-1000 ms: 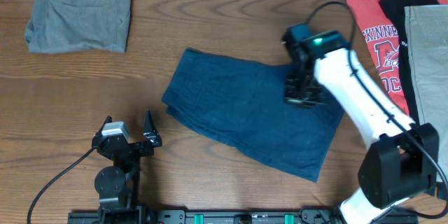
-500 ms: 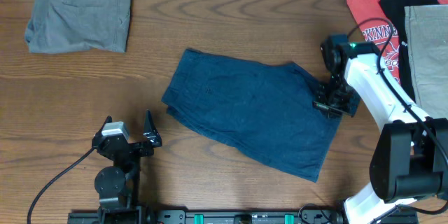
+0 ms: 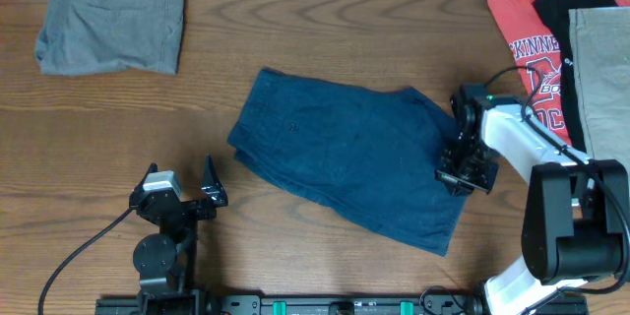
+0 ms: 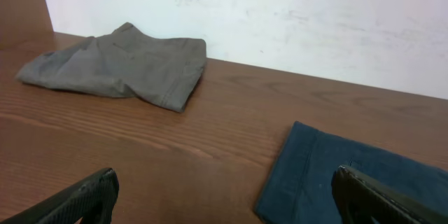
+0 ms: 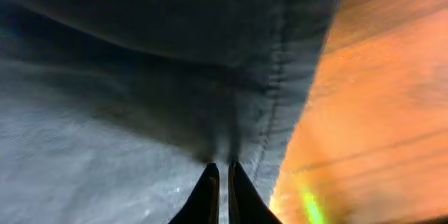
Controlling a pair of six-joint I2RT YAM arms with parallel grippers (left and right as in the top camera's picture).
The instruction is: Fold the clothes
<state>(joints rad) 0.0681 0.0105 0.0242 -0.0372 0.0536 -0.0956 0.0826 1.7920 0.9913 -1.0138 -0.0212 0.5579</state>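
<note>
two arms on screen from where i'm driving this. the navy shorts (image 3: 345, 162) lie flat and slanted in the middle of the wooden table (image 3: 325, 30), with a second layer peeking out along the lower left edge. my right gripper (image 3: 465, 172) is down on their right edge. on the right wrist cam its fingers (image 5: 207, 194) are pinched almost together on the denim just beside a stitched seam, and a dark crease runs up from between them. my left gripper (image 3: 180, 182) sits near the front left, off the cloth, its fingers spread wide with nothing between them. grey shorts (image 3: 113, 15) are bunched in the far left corner, well apart. at the far right a red printed t-shirt (image 3: 522, 49) lies under a black garment (image 3: 581, 0) and a tan garment (image 3: 602, 69).
</note>
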